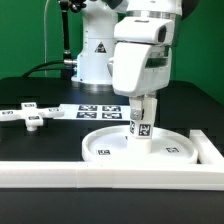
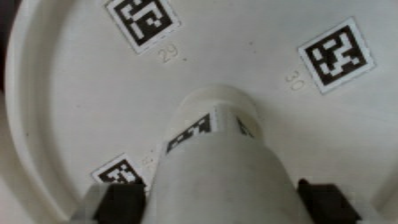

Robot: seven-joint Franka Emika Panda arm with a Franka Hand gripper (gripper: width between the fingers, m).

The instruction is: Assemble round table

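The large rimmed round disc [image 1: 142, 147] lies flat on the table at the front, against the long white rail. My gripper [image 1: 143, 113] is shut on the short cylindrical leg [image 1: 142, 122] and holds it upright over the disc's middle, its lower end at or just above the disc surface. In the wrist view the leg [image 2: 217, 150] runs between my two black fingers [image 2: 121, 203], over the disc [image 2: 107, 100] with its square tags. The flat cross-shaped base [image 1: 28, 117] lies on the table at the exterior view's left.
The long straight white rail [image 1: 110, 172] runs along the front and turns up the exterior view's right side. The marker board [image 1: 92, 110] lies flat behind the disc. The arm's white base [image 1: 95, 50] stands at the back.
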